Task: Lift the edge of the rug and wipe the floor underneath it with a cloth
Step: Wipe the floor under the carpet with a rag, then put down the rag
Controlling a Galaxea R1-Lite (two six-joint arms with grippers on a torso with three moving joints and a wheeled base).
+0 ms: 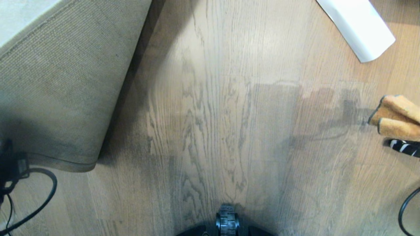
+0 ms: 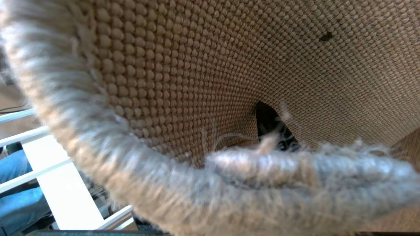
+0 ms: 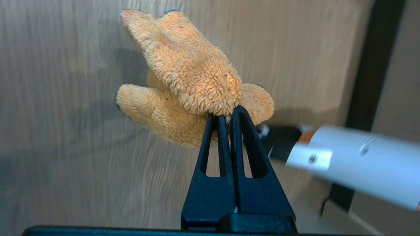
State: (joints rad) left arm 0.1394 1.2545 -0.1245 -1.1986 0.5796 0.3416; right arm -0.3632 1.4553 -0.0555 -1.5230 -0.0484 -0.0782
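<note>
The rug is folded up at the left, its beige woven backing facing me over the floor. In the left wrist view the backing fills the picture and the fuzzy grey rug edge runs across my left gripper. One black fingertip presses on the backing; the other is hidden under the pile. My right gripper is shut on the orange fluffy cloth, which hangs above the floor. In the head view the cloth shows at the right edge.
A white rolled paper lies at the far right. Black cables loop at the left and right edges. My base wheel is at the bottom. White rails and a person's blue-clad leg show past the rug.
</note>
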